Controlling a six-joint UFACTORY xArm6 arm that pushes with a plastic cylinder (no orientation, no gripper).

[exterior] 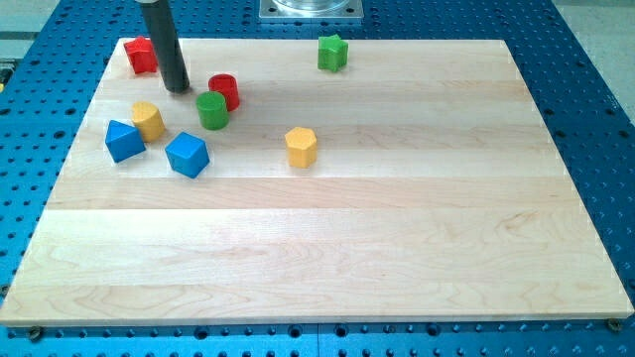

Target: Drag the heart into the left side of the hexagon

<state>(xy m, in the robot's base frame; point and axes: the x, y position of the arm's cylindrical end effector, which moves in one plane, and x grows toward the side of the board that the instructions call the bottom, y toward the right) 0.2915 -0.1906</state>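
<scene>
One yellow heart [148,120] is sitting near the view's left on the bench [397,248], just below-left of the tip [177,90] and apart from it. The yellow hexagon [301,146] is lying well to its right. The end effector is showing as a bare rod, pinching nothing.

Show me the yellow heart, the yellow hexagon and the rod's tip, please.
heart [149,120], camera view, top face.
hexagon [301,146], camera view, middle of the block.
my tip [178,89], camera view, the rod's very end.

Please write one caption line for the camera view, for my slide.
My tip stands above the yellow heart, left of the red cylinder; the yellow hexagon waits further right.
</scene>
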